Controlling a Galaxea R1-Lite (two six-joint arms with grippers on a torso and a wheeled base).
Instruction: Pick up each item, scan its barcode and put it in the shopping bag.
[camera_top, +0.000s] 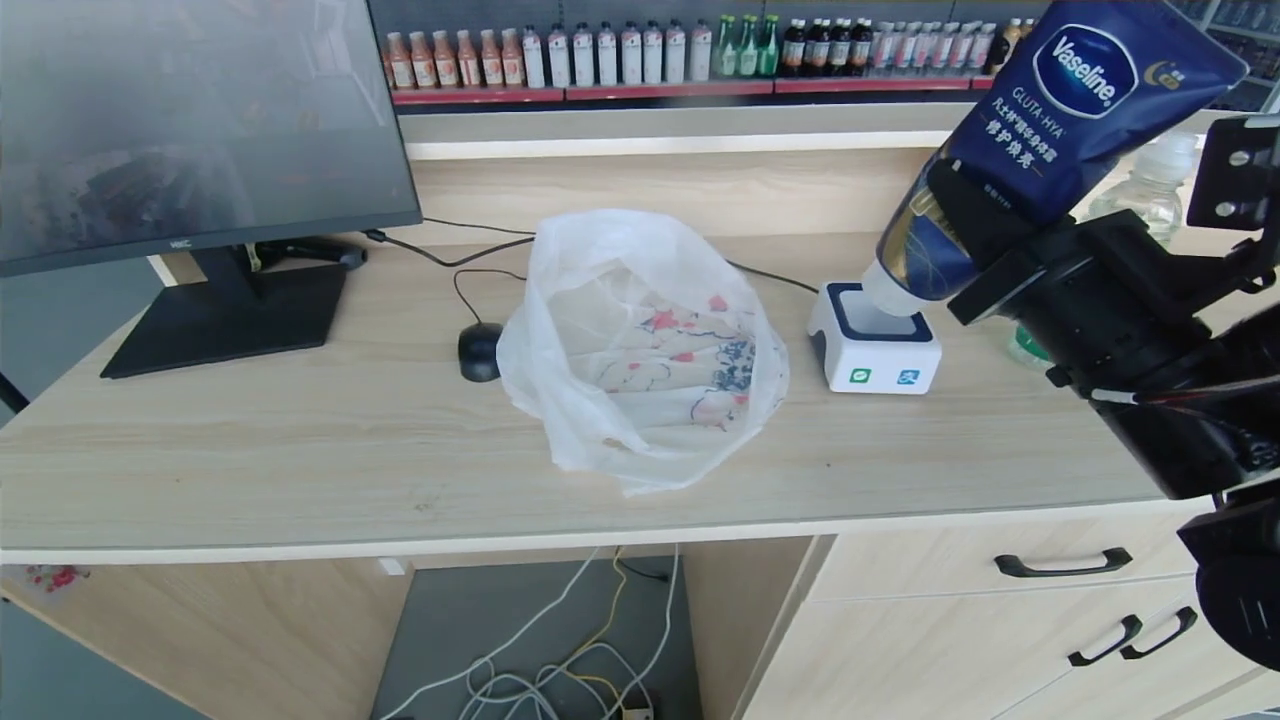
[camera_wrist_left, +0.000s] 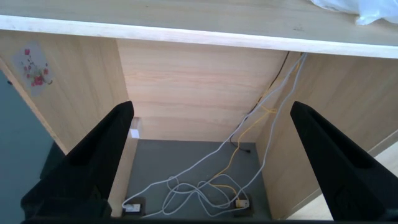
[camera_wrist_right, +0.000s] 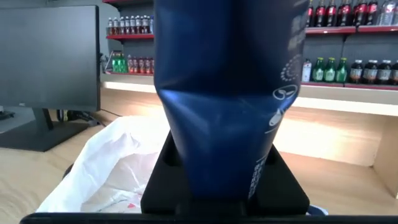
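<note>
A dark blue lotion tube (camera_top: 1040, 130) with a white cap hangs cap-down over the white barcode scanner (camera_top: 873, 350), and my right gripper (camera_top: 975, 245) is shut on the tube's lower part. Up close the tube (camera_wrist_right: 230, 93) stands between the gripper's black jaws. The white plastic shopping bag (camera_top: 640, 340) stands open in the middle of the counter, left of the scanner; it also appears as the bag (camera_wrist_right: 118, 162) behind the tube. My left gripper (camera_wrist_left: 211, 162) hangs open in front of the counter's front edge, facing the cable-strewn floor under the desk.
A black monitor (camera_top: 190, 120) stands at the counter's back left, with a black mouse (camera_top: 480, 351) beside the bag. A clear water bottle (camera_top: 1150, 190) stands behind my right arm. Drawers (camera_top: 1060, 565) sit under the counter's right. Shelves of bottles (camera_top: 700, 50) line the back.
</note>
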